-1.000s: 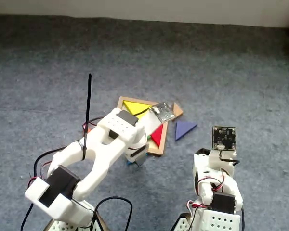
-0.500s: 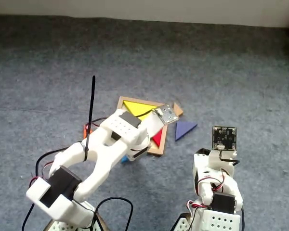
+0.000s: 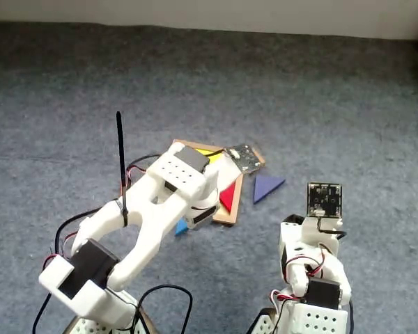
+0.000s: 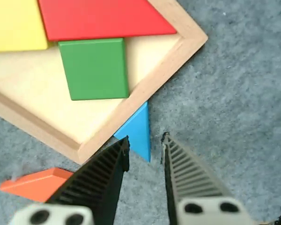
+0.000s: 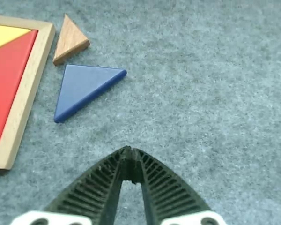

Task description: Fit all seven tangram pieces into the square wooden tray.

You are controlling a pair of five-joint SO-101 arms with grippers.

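At the left claw (image 4: 145, 138): parted a narrow way and gripping nothing, tips low at centre frame, set to either side of the pointed end of the light blue triangle (image 4: 138, 136). Lying flat on the grey table (image 4: 239, 93), hard against or just beside the outer rim of the tray (image 4: 187, 44); cannot tell which. Lower left of the frame, also outside the tray: the orange piece (image 4: 35, 183). Inside the tray, upper left: green square (image 4: 93, 68) seated, red piece (image 4: 103, 18) above it, yellow piece (image 4: 14, 23) at the corner, bare wood around the square not yet filled.

At the right claw (image 5: 130, 152): closed tip to tip, empty, low at centre frame. Well apart from it, upper left: dark blue triangle (image 5: 82, 86), and just above that the plain wooden triangle (image 5: 70, 42), both on the table beside the tray rim.

Judged as handling: thin, stiff, painted wood, most likely light and a little slick, not fragile. Best pinched across two opposite edges near the middle rather than at the narrow point, where likely to pivot or squirt out. Little height to catch, so tips right down at the table. With the rim so close, drag clear first, then grip.
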